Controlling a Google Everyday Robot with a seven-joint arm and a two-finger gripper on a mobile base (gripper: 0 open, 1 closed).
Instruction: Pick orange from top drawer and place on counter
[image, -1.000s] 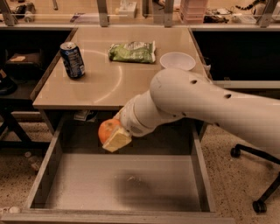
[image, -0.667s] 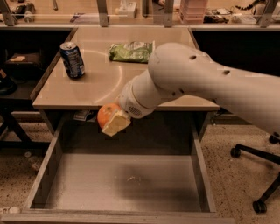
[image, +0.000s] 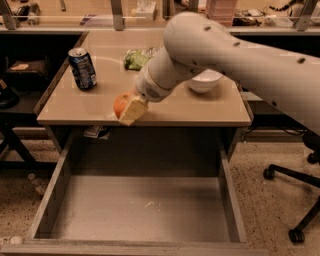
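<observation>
Lifts orange, clamped tight in gripper, up out of drawer to just over counter's front edge, leaving only the set-down and release

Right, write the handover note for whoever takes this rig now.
Gripper: jaws shut on the orange, held at the front edge of the counter, left of centre.
Drawer: pulled open, nothing visible inside.
Also on the counter: can at left, green bag and bowl further back.
Done: the orange is out of the drawer and up at counter level.
Left: set it down on the bare patch in front, probably between can and bowl, then open the jaws and pull back. Whether it touches the surface cannot be told.
</observation>
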